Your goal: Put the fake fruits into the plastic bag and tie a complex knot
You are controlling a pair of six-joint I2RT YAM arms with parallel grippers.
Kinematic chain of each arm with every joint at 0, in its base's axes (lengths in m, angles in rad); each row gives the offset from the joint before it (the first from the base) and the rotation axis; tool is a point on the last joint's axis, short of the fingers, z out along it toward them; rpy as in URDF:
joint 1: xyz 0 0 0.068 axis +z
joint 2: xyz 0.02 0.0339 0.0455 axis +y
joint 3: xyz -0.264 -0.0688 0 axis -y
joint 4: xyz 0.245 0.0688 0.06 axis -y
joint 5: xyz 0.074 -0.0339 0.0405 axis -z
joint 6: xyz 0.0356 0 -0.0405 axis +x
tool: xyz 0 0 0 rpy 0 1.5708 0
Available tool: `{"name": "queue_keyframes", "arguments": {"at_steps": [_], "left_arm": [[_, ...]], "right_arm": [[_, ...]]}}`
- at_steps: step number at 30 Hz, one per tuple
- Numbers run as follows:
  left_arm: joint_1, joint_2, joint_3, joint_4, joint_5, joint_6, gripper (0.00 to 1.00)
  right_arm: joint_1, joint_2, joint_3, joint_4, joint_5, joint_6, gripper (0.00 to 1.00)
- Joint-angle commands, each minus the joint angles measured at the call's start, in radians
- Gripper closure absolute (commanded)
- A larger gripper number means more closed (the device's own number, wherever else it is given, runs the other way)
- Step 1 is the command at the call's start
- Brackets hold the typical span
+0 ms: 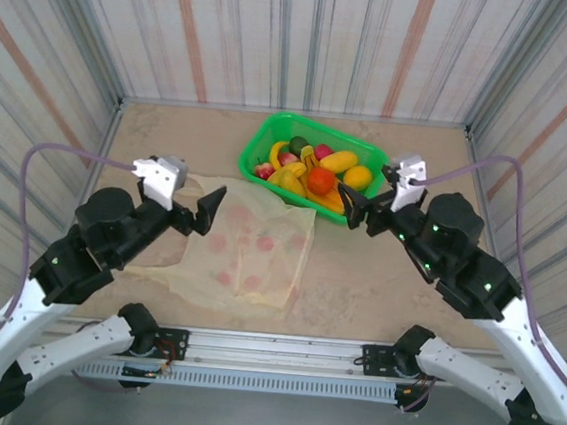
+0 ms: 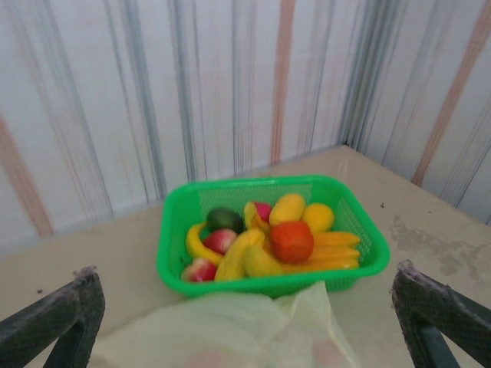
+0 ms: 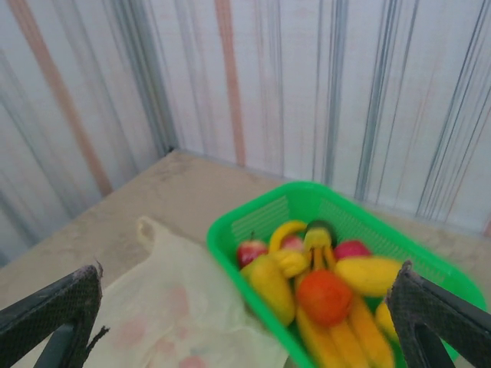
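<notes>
The fake fruits (image 1: 313,170) lie heaped in a bright green basket (image 1: 261,135) at the back of the table: bananas, an orange-red round one, red apples and a dark green one. The plastic bag (image 1: 249,254), pale yellow with faded red prints, lies flat in front of the basket, its far edge touching the basket's front wall. My left gripper (image 1: 195,214) hovers open over the bag's left edge. My right gripper (image 1: 359,212) stands open at the basket's front right corner. Both wrist views look down on the fruits (image 2: 276,241) (image 3: 322,291) and the bag (image 2: 230,330) (image 3: 169,307), with nothing between the fingers.
Striped walls close in the table on three sides, near the basket's back rim (image 2: 253,188). Bare tabletop (image 1: 388,273) lies to the right of the bag and behind its handle loop (image 3: 146,226).
</notes>
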Motion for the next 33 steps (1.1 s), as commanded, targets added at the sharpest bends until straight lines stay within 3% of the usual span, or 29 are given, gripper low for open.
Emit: {"name": "queue_keyframes", "arguments": {"at_steps": [1,4,6,8,11,15,21,28,31,33], "left_arm": [[0.037,-0.038,-0.018,-0.28,0.056,-0.236,0.01],[0.122,-0.013,-0.005,-0.337,0.214,-0.322,0.01],[0.172,-0.003,-0.028,-0.325,0.312,-0.342,0.01],[0.204,0.014,-0.035,-0.355,0.304,-0.357,0.01],[0.237,0.043,-0.029,-0.415,0.274,-0.35,0.01],[0.244,0.046,-0.036,-0.427,0.257,-0.295,0.01],[0.243,0.04,-0.038,-0.427,0.221,-0.27,0.01],[0.268,0.084,-0.03,-0.477,0.152,-0.336,0.01],[0.373,0.125,-0.035,-0.493,0.249,-0.384,0.01],[0.494,0.136,-0.06,-0.479,0.366,-0.405,0.01]], "right_arm": [[-0.08,0.121,0.028,-0.272,-0.266,0.144,0.05],[-0.01,0.186,-0.042,-0.24,-0.233,0.203,0.08],[0.044,0.238,-0.099,-0.21,-0.165,0.236,0.2],[0.041,0.333,-0.108,-0.228,-0.174,0.276,0.34],[0.031,0.451,-0.144,-0.183,-0.168,0.314,0.41],[-0.078,0.593,-0.138,-0.142,-0.143,0.344,0.57],[-0.204,0.811,-0.037,-0.091,-0.136,0.318,0.64],[-0.307,1.001,0.176,-0.083,-0.094,0.261,0.64],[-0.336,1.051,0.278,-0.113,-0.115,0.225,0.63],[-0.316,1.036,0.322,-0.142,-0.151,0.187,0.6]]}}
